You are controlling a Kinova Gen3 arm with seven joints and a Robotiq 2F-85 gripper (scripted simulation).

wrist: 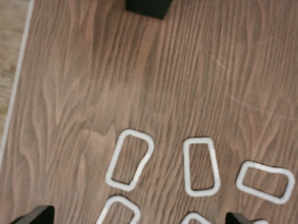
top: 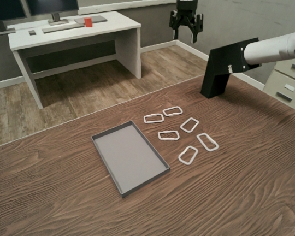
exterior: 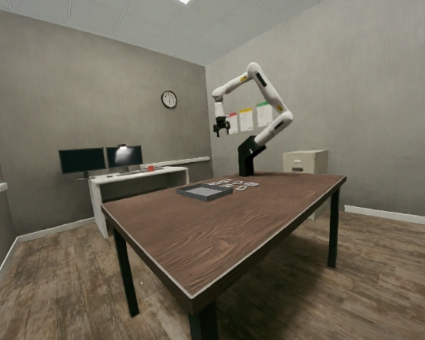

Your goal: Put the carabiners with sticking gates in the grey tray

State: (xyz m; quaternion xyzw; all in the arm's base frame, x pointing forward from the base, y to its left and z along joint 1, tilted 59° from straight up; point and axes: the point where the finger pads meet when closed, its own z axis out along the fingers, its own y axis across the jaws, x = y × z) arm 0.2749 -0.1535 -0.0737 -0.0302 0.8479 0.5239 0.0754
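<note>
Lying on the brown wooden worktop point(top: 72, 207), a grey tray point(top: 99, 147) is seen near the far edge, roughly midway along it in the top view. Its long sides run square to the worktop's far edge. Nothing is held in the tray; only its flat grey floor and low dark walls are shown.

6 white carabiners are spread on the wood just beside the tray, on the side toward the arm's black pedestal point(top: 217, 87), all outside the tray and apart from one another. 2 lie closest to the far edge: one point(top: 153, 118) nearest the tray's far corner and another point(top: 172, 111) beside it. A 3rd point(top: 169, 135) lies just beside the tray's long wall. A 4th point(top: 189, 125) lies between the far pair and a 5th point(top: 207, 142). The 6th point(top: 188, 155) lies nearest the tray's near corner on that side. Whether any gate stands open cannot be told at this size.

The gripper point(top: 186, 34) is held high in the air above the far edge of the worktop, well apart from the carabiners, with its fingers spread fully and nothing between them. In the wrist view, 3 carabiners are seen whole below it, and its dark fingertips show at the bottom corners.
</note>
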